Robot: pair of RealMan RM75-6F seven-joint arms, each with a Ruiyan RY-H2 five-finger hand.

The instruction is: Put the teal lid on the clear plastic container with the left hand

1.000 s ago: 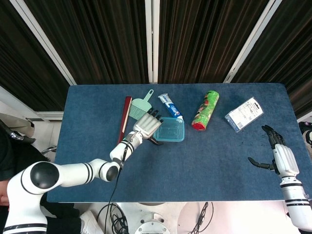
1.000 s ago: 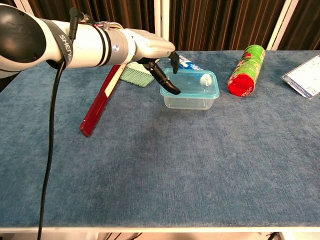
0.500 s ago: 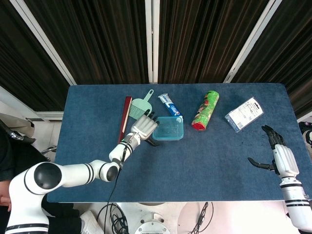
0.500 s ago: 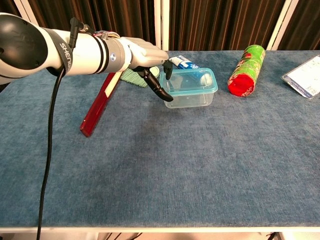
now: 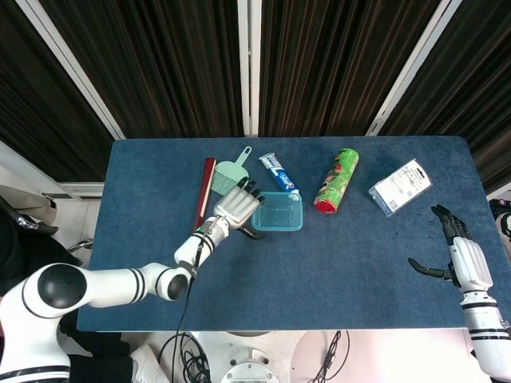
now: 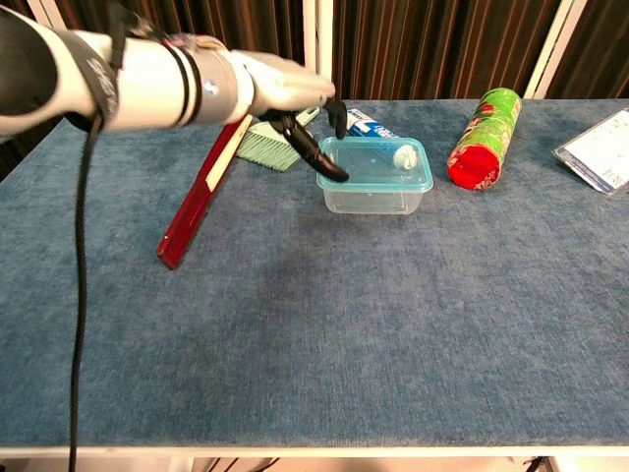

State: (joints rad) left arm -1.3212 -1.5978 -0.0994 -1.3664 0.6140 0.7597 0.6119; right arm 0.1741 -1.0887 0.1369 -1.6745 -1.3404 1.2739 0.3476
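The teal lid [image 6: 374,163] sits flat on the clear plastic container [image 6: 373,195] near the table's far side, so the placing looks done (whether it is snapped down, I cannot tell). The left hand [image 6: 295,98] hovers at the lid's left edge, fingers spread, gripping nothing; what remains is pulling away. The right hand [image 5: 457,249] idles open, well apart.
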